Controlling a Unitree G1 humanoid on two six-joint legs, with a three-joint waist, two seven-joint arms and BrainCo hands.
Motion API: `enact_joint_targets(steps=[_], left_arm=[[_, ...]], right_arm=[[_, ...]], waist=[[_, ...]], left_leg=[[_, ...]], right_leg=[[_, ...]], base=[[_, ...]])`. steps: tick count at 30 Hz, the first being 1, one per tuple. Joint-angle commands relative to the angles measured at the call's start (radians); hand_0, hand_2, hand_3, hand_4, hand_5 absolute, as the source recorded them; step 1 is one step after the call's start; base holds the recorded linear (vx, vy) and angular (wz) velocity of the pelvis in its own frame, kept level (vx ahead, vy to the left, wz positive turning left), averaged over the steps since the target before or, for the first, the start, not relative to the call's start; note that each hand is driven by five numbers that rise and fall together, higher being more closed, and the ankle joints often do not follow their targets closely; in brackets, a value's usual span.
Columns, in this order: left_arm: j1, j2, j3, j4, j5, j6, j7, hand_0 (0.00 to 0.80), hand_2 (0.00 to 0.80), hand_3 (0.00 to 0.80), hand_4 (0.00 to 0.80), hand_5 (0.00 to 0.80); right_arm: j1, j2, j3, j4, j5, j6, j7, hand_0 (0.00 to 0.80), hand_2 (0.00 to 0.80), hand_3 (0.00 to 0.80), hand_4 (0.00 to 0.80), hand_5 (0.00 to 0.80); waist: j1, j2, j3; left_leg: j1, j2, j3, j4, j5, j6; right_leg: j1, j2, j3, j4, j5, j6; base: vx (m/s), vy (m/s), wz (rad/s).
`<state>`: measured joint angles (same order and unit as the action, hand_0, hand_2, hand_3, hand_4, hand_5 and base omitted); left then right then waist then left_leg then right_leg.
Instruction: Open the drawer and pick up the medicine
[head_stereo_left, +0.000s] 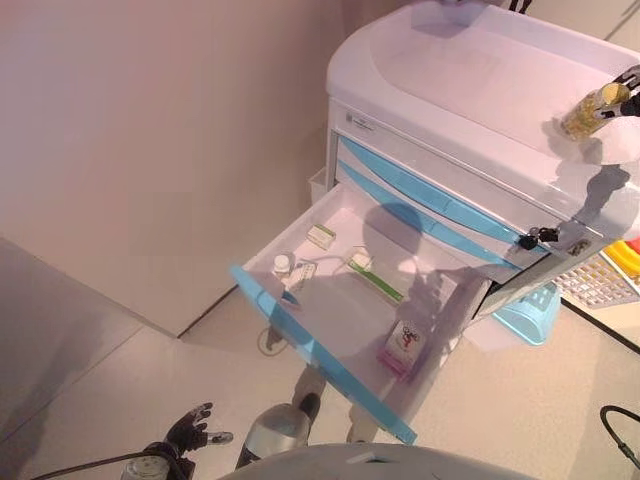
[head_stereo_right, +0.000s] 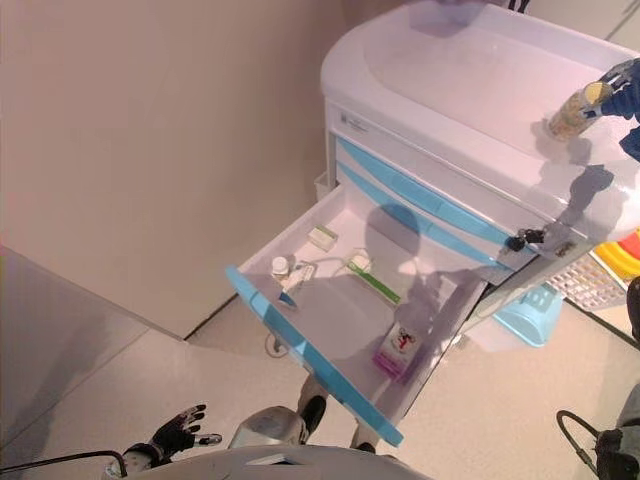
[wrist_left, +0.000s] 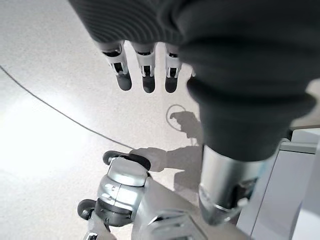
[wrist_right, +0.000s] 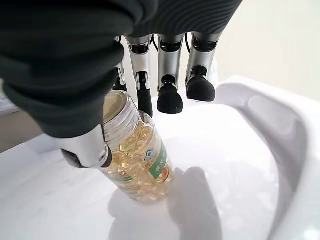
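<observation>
A clear medicine bottle (wrist_right: 140, 165) full of yellow capsules stands tilted with its base on the white cart top (head_stereo_left: 470, 70), near the cart's right end (head_stereo_left: 590, 112). My right hand (head_stereo_left: 625, 82) is on it, with the thumb (wrist_right: 85, 145) on one side and a finger behind its neck; the other fingers stay straight above it. A lower drawer (head_stereo_left: 320, 350) with a blue front is pulled wide open. My left hand (head_stereo_left: 190, 430) hangs low by the floor, fingers (wrist_left: 145, 75) relaxed and holding nothing.
Inside the drawer lie a small white box (head_stereo_left: 321, 236), a small white bottle (head_stereo_left: 282, 264), a green and white tube (head_stereo_left: 375, 275) and a pink and white box (head_stereo_left: 403, 345). A light blue basket (head_stereo_left: 530, 315) sits right of the cart. A wall runs along the left.
</observation>
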<state>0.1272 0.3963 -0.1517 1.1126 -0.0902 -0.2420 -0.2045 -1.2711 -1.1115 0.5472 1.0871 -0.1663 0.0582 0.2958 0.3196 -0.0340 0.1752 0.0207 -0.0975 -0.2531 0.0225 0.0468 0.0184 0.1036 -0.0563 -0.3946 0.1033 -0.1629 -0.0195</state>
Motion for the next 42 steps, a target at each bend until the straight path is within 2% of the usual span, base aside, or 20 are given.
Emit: enact_joint_targets(steps=[1,4,5,6,18,29,34,38,42], left_arm=[[0.011,0.061,-0.017,-0.044,-0.046,-0.023,-0.008,0.000,0.000,0.000,0.000,0.000],[0.014,0.064,-0.017,-0.049,-0.045,-0.022,-0.007,0.000,0.000,0.000,0.000,0.000],[0.015,0.064,-0.017,-0.049,-0.046,-0.023,-0.006,0.000,0.000,0.000,0.000,0.000],[0.015,0.065,-0.017,-0.050,-0.045,-0.022,-0.007,0.000,0.000,0.000,0.000,0.000],[0.022,0.053,-0.028,-0.050,-0.053,-0.039,0.002,0.000,0.000,0.000,0.000,0.000],[0.028,0.041,-0.036,-0.023,-0.077,-0.050,0.007,0.000,0.000,0.000,0.000,0.000],[0.027,0.038,-0.040,-0.008,-0.077,-0.054,0.009,0.000,0.000,0.000,0.000,0.000],[0.022,0.036,-0.041,0.007,-0.057,-0.052,0.005,0.000,0.000,0.000,0.000,0.000],[0.016,0.032,-0.055,0.005,-0.021,-0.037,0.000,0.000,0.000,0.000,0.000,0.000]], right_arm=[[-0.099,-0.019,0.091,-0.022,0.021,0.007,0.033,0.800,0.800,0.800,0.800,0.800],[-0.102,-0.027,0.102,-0.006,0.011,0.000,0.047,0.794,0.794,0.794,0.794,0.794],[-0.100,-0.028,0.103,-0.005,0.008,-0.005,0.047,0.493,0.493,0.493,0.493,0.493],[-0.099,-0.030,0.104,-0.005,0.009,-0.010,0.039,0.000,0.000,0.000,0.000,0.000],[-0.103,-0.046,0.086,-0.043,0.027,-0.065,-0.196,0.000,0.000,0.000,0.000,0.000],[-0.110,-0.048,0.063,-0.050,0.041,-0.075,-0.416,0.000,0.000,0.000,0.000,0.000],[-0.092,-0.054,0.011,-0.096,0.207,-0.121,-0.554,0.000,0.000,0.000,0.000,0.000],[-0.036,-0.055,-0.110,-0.176,0.388,-0.202,-0.646,0.000,0.000,0.000,0.000,0.000],[0.077,-0.039,-0.236,-0.280,0.519,-0.263,-0.684,0.000,0.000,0.000,0.000,0.000]], waist=[[0.031,-0.031,0.000],[0.032,-0.034,0.006],[0.031,-0.035,0.006],[0.031,-0.036,0.007],[0.020,-0.035,0.004],[0.012,-0.030,0.002],[-0.006,-0.030,-0.006],[-0.039,-0.026,-0.016],[-0.080,-0.017,-0.022]], left_leg=[[-0.016,-0.035,0.021,0.010,-0.082,-0.002],[-0.017,-0.033,0.023,0.005,-0.079,-0.002],[-0.017,-0.033,0.024,0.005,-0.079,-0.002],[-0.018,-0.033,0.025,0.004,-0.078,-0.002],[-0.011,-0.027,0.051,-0.006,-0.078,-0.004],[-0.006,-0.024,0.072,-0.015,-0.081,-0.003],[-0.004,-0.019,0.091,-0.015,-0.086,-0.001],[0.011,-0.014,0.119,-0.015,-0.100,0.003],[0.023,-0.011,0.147,-0.001,-0.117,0.011]], right_leg=[[-0.023,-0.022,0.022,0.012,0.029,0.043],[-0.024,-0.020,0.021,0.007,0.033,0.043],[-0.025,-0.019,0.022,0.007,0.033,0.044],[-0.026,-0.019,0.022,0.007,0.035,0.044],[-0.026,-0.016,0.031,-0.010,0.046,0.053],[-0.031,-0.019,0.041,-0.031,0.062,0.066],[-0.035,-0.021,0.047,-0.035,0.067,0.071],[-0.037,-0.020,0.068,-0.027,0.063,0.077],[-0.044,-0.023,0.102,0.000,0.051,0.078]], base=[[-0.035,-0.009,0.00],[0.000,0.000,0.00],[0.000,0.000,0.00],[0.000,0.000,0.00],[0.000,0.000,0.00],[-0.026,0.017,-0.08],[-0.018,0.004,-0.11],[-0.018,-0.004,-0.12],[-0.046,-0.017,-0.17]])
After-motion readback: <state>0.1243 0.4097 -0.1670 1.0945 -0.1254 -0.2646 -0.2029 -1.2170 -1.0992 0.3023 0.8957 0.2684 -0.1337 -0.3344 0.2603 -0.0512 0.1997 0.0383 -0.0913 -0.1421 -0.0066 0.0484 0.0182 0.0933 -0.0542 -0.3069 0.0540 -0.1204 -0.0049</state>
